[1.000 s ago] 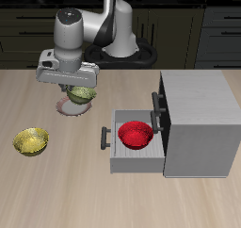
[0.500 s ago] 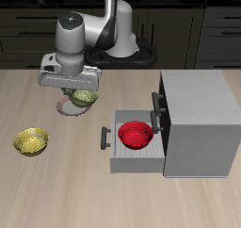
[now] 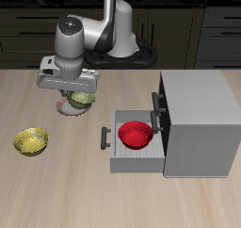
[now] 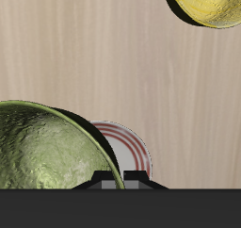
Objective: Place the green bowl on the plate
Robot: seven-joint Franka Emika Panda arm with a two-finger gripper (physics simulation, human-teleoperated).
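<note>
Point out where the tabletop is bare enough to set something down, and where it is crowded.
Bare wood lies along the table front edge, between the yellow bowl and the open drawer holding the red bowl. It is crowded under the gripper, where the green bowl hangs over the plate.

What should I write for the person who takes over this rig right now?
Gripper: shut on the green bowl, held in the air above the plate.
Plate: on the table under the gripper; in the exterior view the arm and bowl hide most of it, and the wrist view shows its rim beside the bowl.
Yellow bowl: on the table nearer the front edge. Red bowl: in the open drawer.
Done: bowl picked up and brought over the plate.
Left: lower it onto the plate, probably centring it a little first, then open and lift away.
</note>
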